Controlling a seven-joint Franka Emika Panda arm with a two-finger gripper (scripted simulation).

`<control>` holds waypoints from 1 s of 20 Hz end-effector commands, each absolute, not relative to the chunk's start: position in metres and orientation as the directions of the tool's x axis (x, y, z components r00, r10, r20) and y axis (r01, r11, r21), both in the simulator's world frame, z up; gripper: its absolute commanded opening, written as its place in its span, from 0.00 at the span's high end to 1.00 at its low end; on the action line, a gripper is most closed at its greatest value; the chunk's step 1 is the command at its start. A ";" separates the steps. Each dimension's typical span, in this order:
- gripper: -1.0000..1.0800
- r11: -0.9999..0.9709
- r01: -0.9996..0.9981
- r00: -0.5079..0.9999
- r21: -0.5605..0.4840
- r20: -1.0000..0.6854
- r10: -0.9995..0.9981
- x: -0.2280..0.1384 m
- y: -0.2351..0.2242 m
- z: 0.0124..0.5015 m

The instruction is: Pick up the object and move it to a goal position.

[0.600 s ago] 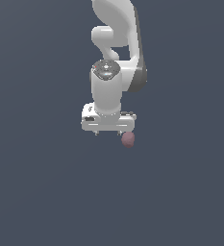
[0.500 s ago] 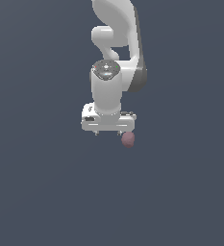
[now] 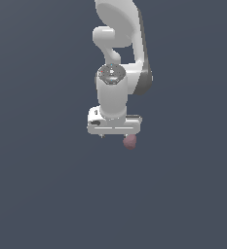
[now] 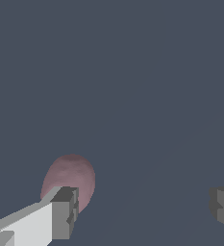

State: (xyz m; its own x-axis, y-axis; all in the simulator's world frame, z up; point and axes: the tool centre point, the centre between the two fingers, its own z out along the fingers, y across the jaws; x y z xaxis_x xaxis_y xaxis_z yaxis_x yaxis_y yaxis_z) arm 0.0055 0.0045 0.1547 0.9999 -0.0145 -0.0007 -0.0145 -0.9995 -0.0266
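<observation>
The object is a small dusky pink rounded blob, showing just below the white gripper toward the exterior view's right. The arm hangs straight down over it, and the hand hides most of the fingers in that view. In the wrist view the gripper is open, its two grey-tipped fingers far apart with nothing between them. The object sits behind one fingertip, which covers its lower part, rather than in the middle of the gap. Whether that finger touches it cannot be told.
A plain dark grey-blue surface fills both views. Nothing else shows apart from the white arm rising out of the exterior view's top.
</observation>
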 end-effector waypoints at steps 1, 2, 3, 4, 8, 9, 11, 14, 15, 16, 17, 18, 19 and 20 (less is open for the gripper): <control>0.04 -0.999 -0.014 1.000 -0.029 0.000 -0.014 0.006 0.005 0.155; 0.04 -0.999 -0.014 1.000 -0.028 0.000 -0.014 0.006 0.005 0.155; 0.04 -0.999 -0.015 1.000 -0.028 0.000 -0.015 0.006 0.005 0.154; 0.04 -0.999 -0.017 1.000 -0.027 0.000 -0.017 0.005 0.006 0.154; 0.04 -0.999 -0.029 1.000 -0.024 -0.001 -0.029 0.002 0.014 0.149; 0.04 -0.999 -0.033 0.999 -0.023 -0.001 -0.033 0.000 0.017 0.147; 0.04 -0.999 -0.044 0.999 -0.021 -0.001 -0.044 -0.003 0.025 0.142; 0.04 -0.998 -0.063 0.998 -0.016 -0.002 -0.063 -0.009 0.038 0.134; 0.04 -0.997 -0.071 0.997 -0.014 -0.002 -0.071 -0.012 0.043 0.131; 0.04 -0.997 -0.079 0.997 -0.012 -0.002 -0.079 -0.015 0.049 0.127; 0.04 -0.996 -0.087 0.996 -0.010 -0.002 -0.087 -0.018 0.054 0.124; 0.04 -0.996 -0.094 0.996 -0.009 -0.002 -0.094 -0.021 0.058 0.121; 0.04 -0.995 -0.100 0.995 -0.007 -0.001 -0.100 -0.023 0.063 0.119; 0.04 -0.994 -0.106 0.994 -0.006 -0.001 -0.106 -0.026 0.067 0.116</control>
